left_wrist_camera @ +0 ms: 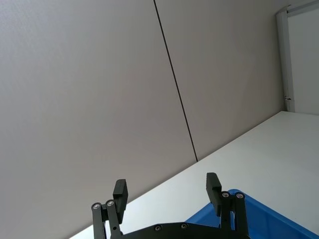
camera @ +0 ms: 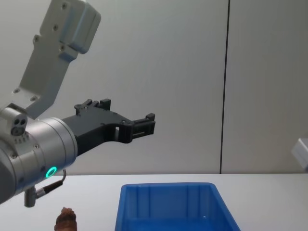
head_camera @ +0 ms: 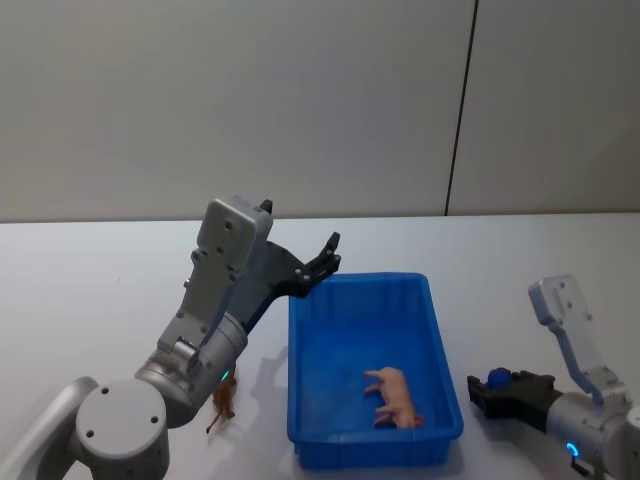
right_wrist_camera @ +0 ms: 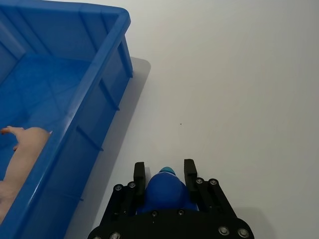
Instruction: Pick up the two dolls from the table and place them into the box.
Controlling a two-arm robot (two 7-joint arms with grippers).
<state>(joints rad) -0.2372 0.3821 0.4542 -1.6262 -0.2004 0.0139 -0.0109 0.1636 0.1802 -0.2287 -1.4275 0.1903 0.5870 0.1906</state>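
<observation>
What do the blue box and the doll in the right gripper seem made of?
The box looks like hard moulded plastic, smooth and slightly glossy: thick rim, ribbed walls. The blue doll, clamped in the right gripper, is smooth and rounded with a faint shine, perhaps rubber or vinyl; its softness cannot be judged. The left gripper hangs open, empty.

Box point(head_camera: 375, 452) at the middle of the table point(head_camera: 90, 290), toward the front edge, with one doll on each side.
Left doll point(head_camera: 224, 402) on the table just beside the box's front left corner, partly behind the left arm point(head_camera: 200, 340). Right doll point(head_camera: 497, 378) near the box's front right corner, held in the right gripper point(right_wrist_camera: 164, 169), low by the table. Lying figure point(head_camera: 398, 396) in the box, toward its front right corner. Left gripper point(head_camera: 328, 254) raised above the rear left corner.
</observation>
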